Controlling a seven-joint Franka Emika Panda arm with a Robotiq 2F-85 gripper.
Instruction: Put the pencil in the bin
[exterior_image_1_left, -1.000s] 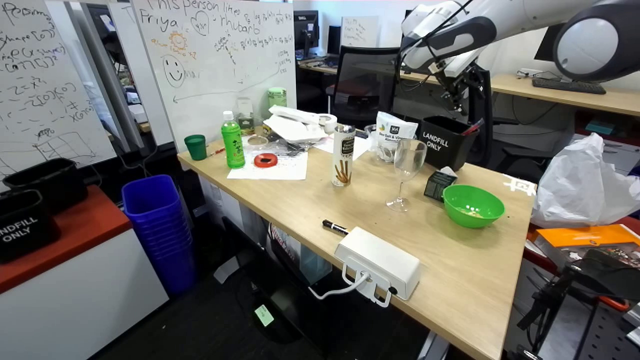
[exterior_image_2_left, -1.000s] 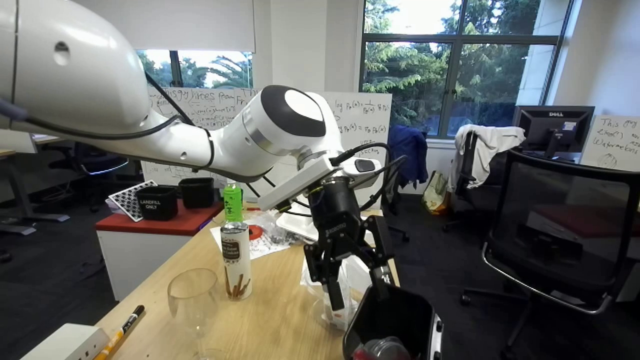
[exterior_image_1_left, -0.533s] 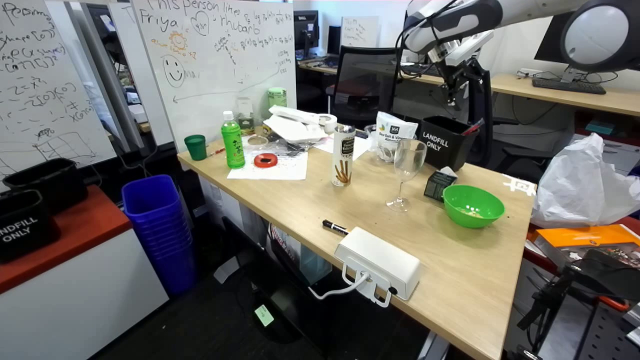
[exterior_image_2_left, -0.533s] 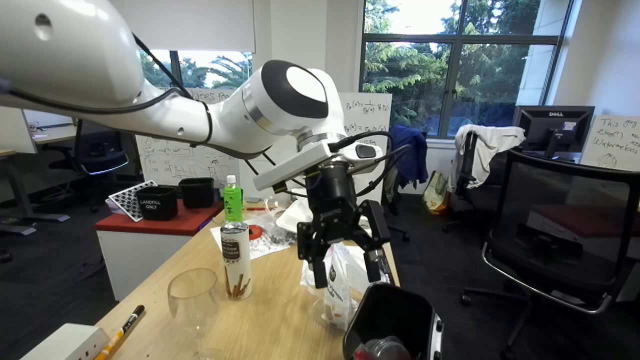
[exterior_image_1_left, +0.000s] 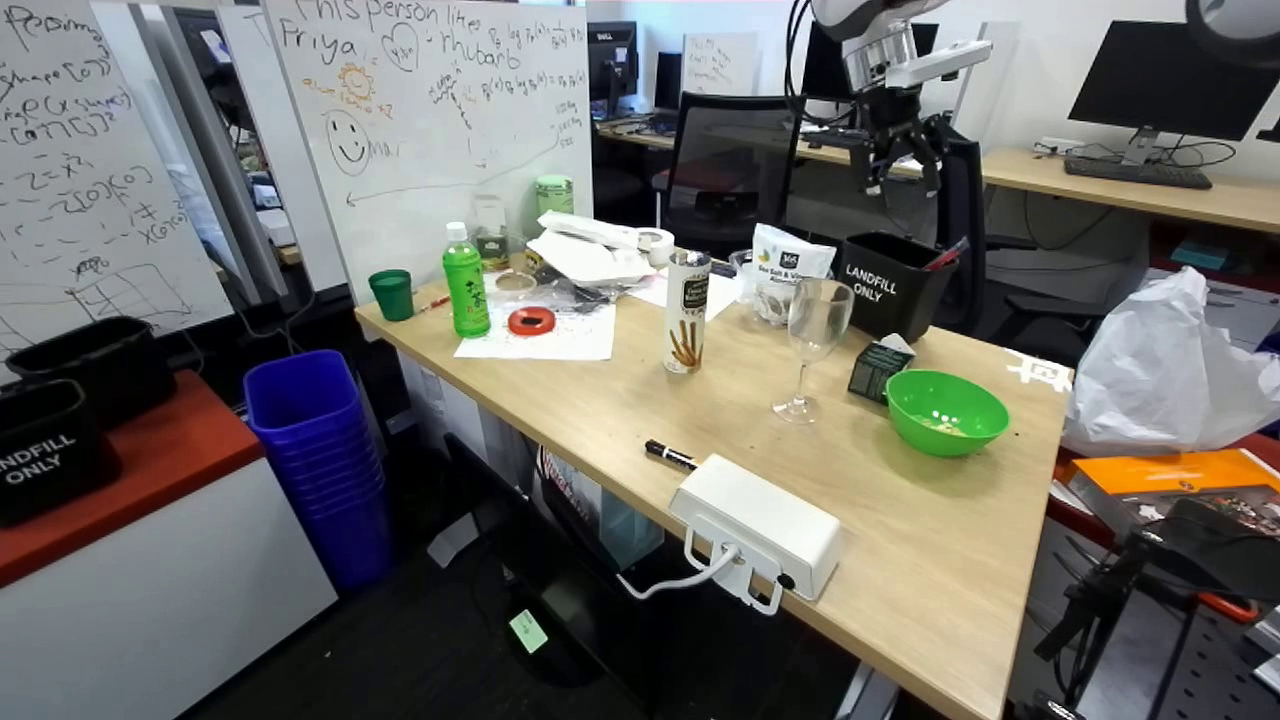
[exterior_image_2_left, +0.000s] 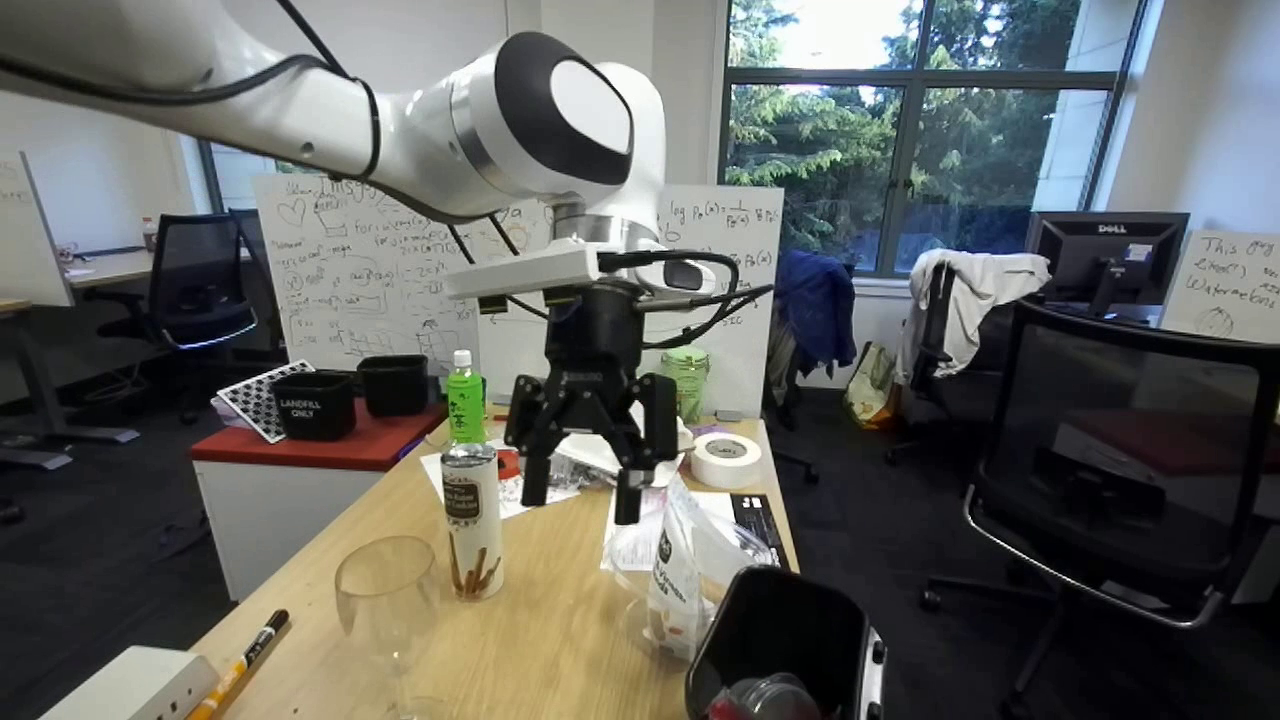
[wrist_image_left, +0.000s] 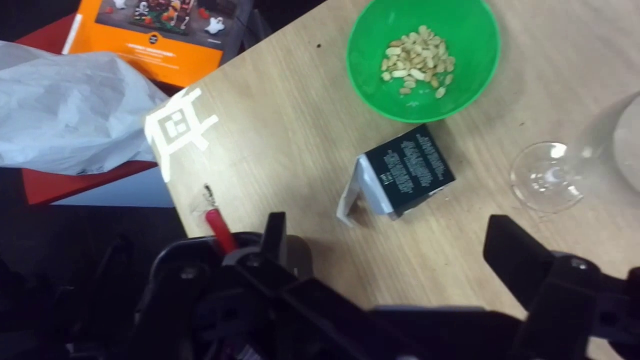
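Wrist view: nuts (wrist_image_left: 419, 57) in bowl (wrist_image_left: 470, 30); bin (wrist_image_left: 175, 250) by table edge (wrist_image_left: 187, 215), something red (wrist_image_left: 221, 231) poking out; gripper (wrist_image_left: 387, 232) spread wide.

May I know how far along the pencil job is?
Done: perhaps the drop; a red thing pokes out of the bin, possibly the pencil.
In hand: nothing; the jaws are open and empty.
Left: probably nothing, unless the pencil is the thin red stick near the green cup.
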